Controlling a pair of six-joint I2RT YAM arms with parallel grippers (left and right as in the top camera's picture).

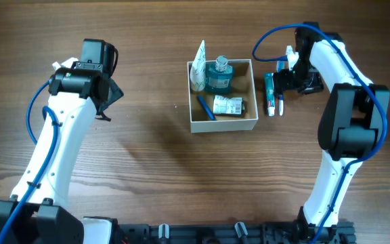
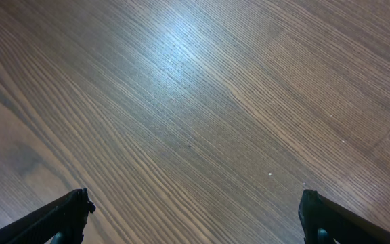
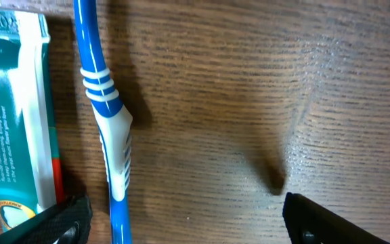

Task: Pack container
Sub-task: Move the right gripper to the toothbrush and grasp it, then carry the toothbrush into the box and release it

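The container is a square white-walled box with a tan inside at the table's middle. It holds a white tube, a teal bottle, a mostly white packet and a blue pen-like stick. Right of it lie a teal toothpaste box and a blue-and-white toothbrush. In the right wrist view the toothbrush lies between the open jaws of my right gripper, close to the left finger, with the toothpaste box just outside. My left gripper is open and empty over bare wood, far left of the container.
The tabletop is brown wood grain. The arm bases stand at the front edge, left and right. Blue cables run along both arms.
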